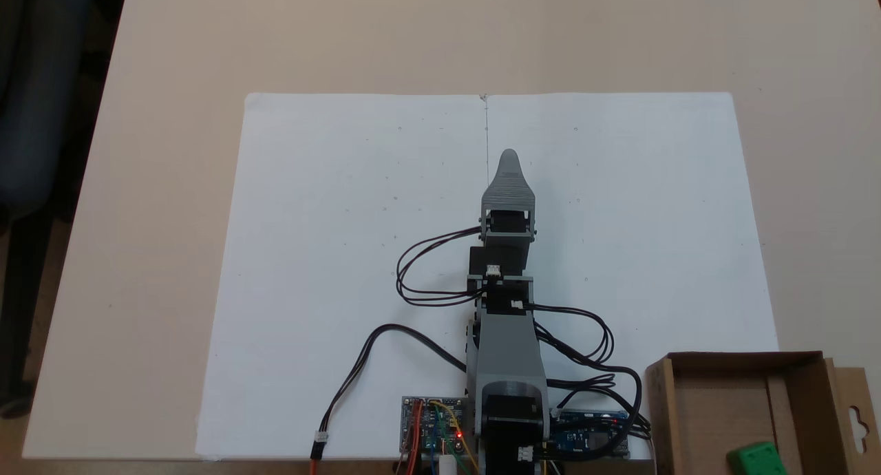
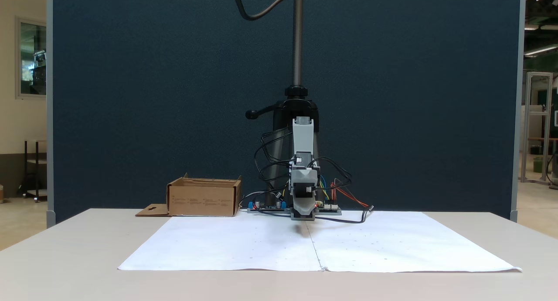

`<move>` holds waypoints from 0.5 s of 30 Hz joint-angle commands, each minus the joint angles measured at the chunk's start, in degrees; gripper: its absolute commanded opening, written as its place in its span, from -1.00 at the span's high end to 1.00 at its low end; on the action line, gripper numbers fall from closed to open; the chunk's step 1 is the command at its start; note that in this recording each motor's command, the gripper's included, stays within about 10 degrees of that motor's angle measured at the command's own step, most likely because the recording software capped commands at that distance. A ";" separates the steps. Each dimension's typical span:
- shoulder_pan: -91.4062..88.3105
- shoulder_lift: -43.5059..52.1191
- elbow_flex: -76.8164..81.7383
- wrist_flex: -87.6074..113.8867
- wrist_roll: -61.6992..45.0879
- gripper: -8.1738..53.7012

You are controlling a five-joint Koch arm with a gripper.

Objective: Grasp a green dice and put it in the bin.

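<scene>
green dice (image 1: pixel 756 458) inside cardboard bin (image 1: pixel 805 392)

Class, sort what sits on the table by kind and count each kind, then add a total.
Green dice: 1
Cardboard bin: 1
Robot arm, with its gripper: 1
White paper sheets: 2
Total: 5

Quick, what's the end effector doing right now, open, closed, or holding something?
End effector: open or closed cannot be told; its jaws line up one behind the other in both fixed views. Nothing shows in it. The green dice lies in the bin.
</scene>
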 commanded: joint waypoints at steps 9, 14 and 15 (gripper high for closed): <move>0.09 6.24 4.22 -17.56 -4.04 -0.71; 0.09 6.24 4.13 -22.48 -3.96 -0.71; 0.00 6.15 4.22 -23.62 -3.96 -0.71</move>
